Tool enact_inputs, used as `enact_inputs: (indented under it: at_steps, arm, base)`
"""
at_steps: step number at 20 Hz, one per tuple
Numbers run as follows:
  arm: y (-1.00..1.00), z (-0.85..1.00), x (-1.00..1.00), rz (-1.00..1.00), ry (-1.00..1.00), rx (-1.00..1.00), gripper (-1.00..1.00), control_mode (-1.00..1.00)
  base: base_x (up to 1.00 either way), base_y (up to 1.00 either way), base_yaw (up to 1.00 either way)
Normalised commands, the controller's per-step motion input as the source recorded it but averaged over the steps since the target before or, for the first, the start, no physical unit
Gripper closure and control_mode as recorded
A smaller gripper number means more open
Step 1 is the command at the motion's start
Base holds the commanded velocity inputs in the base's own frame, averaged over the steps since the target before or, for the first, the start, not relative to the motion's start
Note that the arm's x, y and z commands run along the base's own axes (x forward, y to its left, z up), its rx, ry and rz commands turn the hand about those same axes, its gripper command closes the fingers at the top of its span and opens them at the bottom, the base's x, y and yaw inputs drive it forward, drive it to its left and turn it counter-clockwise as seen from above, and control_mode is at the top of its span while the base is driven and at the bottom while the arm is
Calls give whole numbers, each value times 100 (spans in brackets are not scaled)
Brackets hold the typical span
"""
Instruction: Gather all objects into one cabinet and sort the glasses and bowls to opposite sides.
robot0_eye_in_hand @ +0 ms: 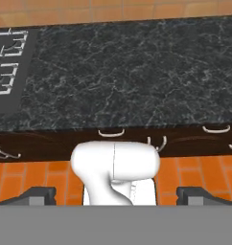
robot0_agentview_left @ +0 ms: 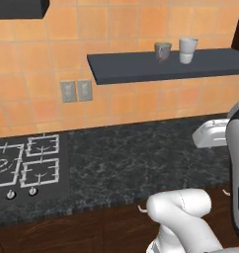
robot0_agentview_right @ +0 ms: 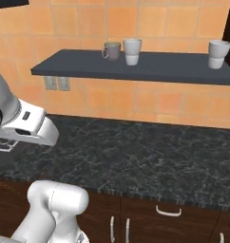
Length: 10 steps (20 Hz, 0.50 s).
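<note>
The end effector stands wide open with nothing between its two dark fingertips, which rise at the bottom of the hand view, well apart; that view looks down on the black speckled stone desk, a corner of the gas hob with white grates at the left, and dark brown drawer fronts with curved pale handles along the desk's front edge; an orange tiled floor lies below.

The left base view shows the flat dark grey slab shelf on the orange tiled wall, bearing two vessels: a grey-green mug and, just beside it, a whitish-grey cup; below the shelf sit two grey wall sockets, and the hob takes the desk's left end.

The right base view takes in more of the shelf's right end, and there a third vessel appears, a second whitish-grey cup, well apart from the mug and first cup; so the count on the shelf is one mug and two pale cups, three in all, each upright; a dark brown edge, perhaps the cabinet, shows at the far upper right, but I cannot tell.
</note>
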Motion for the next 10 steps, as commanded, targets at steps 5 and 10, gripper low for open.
enact_inputs:
  at_steps: [5, 10]
  arm:
    - [0, 0, 0, 0, 0, 0, -100, 100]
    - [0, 0, 0, 0, 0, 0, -100, 100]
  base:
    - [52, 0, 0]
    - [37, 0, 0]
